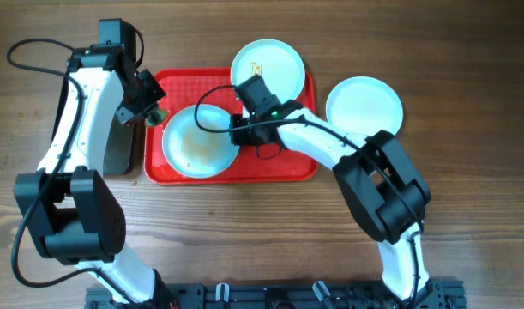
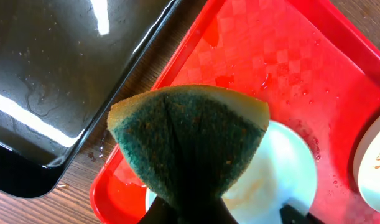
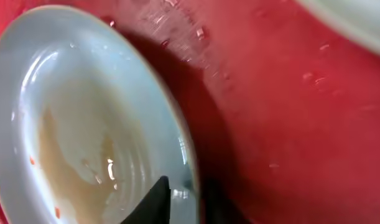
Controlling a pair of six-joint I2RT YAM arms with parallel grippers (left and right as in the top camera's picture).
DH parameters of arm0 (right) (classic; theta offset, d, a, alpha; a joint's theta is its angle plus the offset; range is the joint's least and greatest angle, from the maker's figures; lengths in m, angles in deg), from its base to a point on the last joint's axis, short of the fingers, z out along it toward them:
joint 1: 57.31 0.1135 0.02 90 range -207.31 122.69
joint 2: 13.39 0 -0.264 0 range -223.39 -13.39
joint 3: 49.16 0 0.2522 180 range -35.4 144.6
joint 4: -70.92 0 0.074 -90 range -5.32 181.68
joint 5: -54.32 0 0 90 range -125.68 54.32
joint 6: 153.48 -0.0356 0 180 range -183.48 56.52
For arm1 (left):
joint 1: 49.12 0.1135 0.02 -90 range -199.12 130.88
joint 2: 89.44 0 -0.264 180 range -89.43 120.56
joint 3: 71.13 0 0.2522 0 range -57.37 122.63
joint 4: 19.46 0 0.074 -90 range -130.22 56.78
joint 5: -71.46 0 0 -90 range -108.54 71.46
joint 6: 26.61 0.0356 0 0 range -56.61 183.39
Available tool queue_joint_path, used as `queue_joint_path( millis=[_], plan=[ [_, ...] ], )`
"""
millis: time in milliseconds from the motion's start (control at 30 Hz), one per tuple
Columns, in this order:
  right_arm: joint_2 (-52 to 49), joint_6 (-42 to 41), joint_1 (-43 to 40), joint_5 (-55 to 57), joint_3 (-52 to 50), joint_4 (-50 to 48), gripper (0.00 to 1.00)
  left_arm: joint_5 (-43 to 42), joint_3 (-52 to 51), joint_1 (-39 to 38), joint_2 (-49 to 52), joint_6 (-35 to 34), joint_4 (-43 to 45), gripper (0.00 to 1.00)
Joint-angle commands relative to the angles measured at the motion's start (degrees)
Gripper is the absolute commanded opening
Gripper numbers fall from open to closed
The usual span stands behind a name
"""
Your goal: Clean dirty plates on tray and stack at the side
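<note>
A sauce-smeared plate point(image 1: 195, 142) lies on the left half of the red tray point(image 1: 283, 163). My right gripper point(image 1: 237, 130) is closing on its right rim; in the right wrist view the plate point(image 3: 84, 118) sits tilted over the tray point(image 3: 289, 124), its rim between my fingers point(image 3: 183, 186). My left gripper point(image 1: 150, 112) is shut on a green sponge point(image 2: 190, 137), held above the tray's left edge beside that plate point(image 2: 283, 180). A second plate point(image 1: 268, 64) with small orange marks rests at the tray's far edge. A third, clean plate point(image 1: 364, 105) lies on the table to the right of the tray.
A black metal pan point(image 2: 53, 74), wet and shiny, stands left of the tray point(image 2: 270, 56), mostly hidden under my left arm in the overhead view point(image 1: 123, 150). Water drops lie on the tray. Wooden table all round.
</note>
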Motion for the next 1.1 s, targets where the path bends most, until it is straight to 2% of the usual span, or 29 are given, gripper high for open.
queue_joint_path(
  millis=[0,67,100,133,200,300,433,500,667,833,1067],
  plan=[
    [-3.61,-1.57,0.26,-0.31,-0.72,-0.04,0.2,1.01,-0.31,-0.26,-0.87,-0.96,-0.04,0.05],
    [-4.63,-1.62,0.28,-0.35,-0.72,-0.39,0.15,1.01,-0.31,-0.26,-0.87,-0.96,-0.04,0.06],
    [-4.98,-1.6,0.26,-0.85,-0.72,-0.35,0.07,1.01,-0.31,-0.26,-0.87,-0.96,-0.02,0.06],
    [-5.11,-1.6,0.26,-1.6,-0.72,0.02,0.04,1.01,-0.31,-0.26,-0.87,-0.96,-0.02,0.06],
    [-4.5,-1.55,-0.7,-6.67,-0.2,1.14,0.04,1.01,-0.31,-0.26,-0.87,-0.76,0.04,0.06],
    [-0.59,-0.57,-3.28,-7.8,0.52,3.32,0.04,1.03,-0.31,-0.26,-0.87,-0.76,0.02,0.06],
    [7.87,7.76,-5.29,-4.37,0.52,8.04,0.04,1.03,-0.31,-0.26,-0.87,-0.74,0.0,0.05],
    [12.41,10.84,-4.94,2.91,0.52,11.85,0.04,1.03,-0.31,-0.26,-0.87,-0.76,0.04,0.04],
    [21.09,13.64,-2.69,31.41,0.52,18.27,0.04,1.03,-0.31,-0.26,-0.87,-0.76,0.04,0.04],
    [22.75,13.7,3.67,56.83,0.52,18.8,0.04,1.01,-0.31,-0.26,-0.87,-0.76,0.04,0.04],
    [22.73,15.3,12.96,77.68,0.52,17.57,0.04,1.01,-0.31,-0.26,-0.87,-0.76,0.04,0.04]
  ],
)
